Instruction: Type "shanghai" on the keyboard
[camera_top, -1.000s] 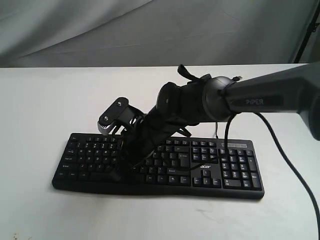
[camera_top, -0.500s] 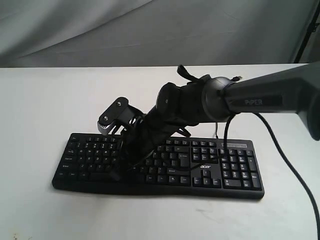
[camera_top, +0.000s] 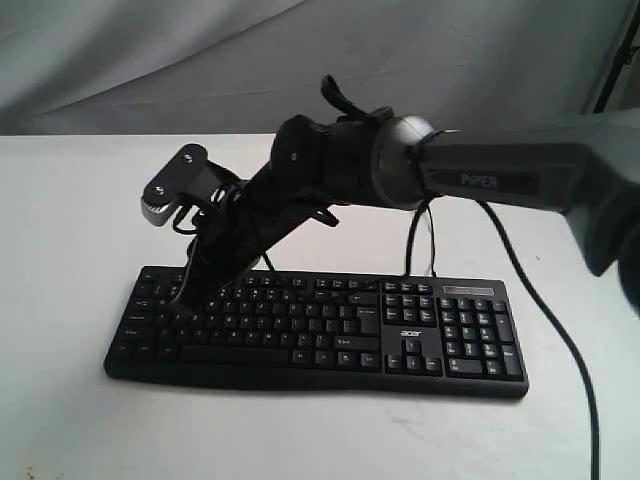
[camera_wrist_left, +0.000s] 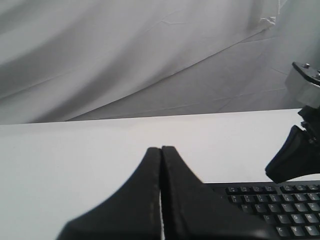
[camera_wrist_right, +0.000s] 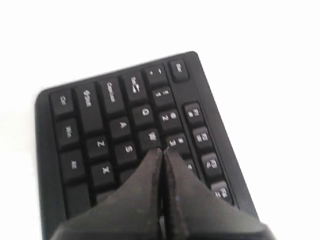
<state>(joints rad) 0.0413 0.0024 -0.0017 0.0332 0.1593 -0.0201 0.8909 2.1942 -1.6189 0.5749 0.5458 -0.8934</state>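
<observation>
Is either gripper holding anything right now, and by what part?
Nothing is held. The right gripper is shut empty over the keyboard; the left gripper is shut empty too.

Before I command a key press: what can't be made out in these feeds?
- Exterior view: legends on the keyboard are too small to read. The dark tip of the right gripper blends into the black keys, so contact cannot be judged.
- Right wrist view: the shut fingers hide the keys beneath them.
- Left wrist view: the left gripper and the frame edges hide most of the keyboard.
</observation>
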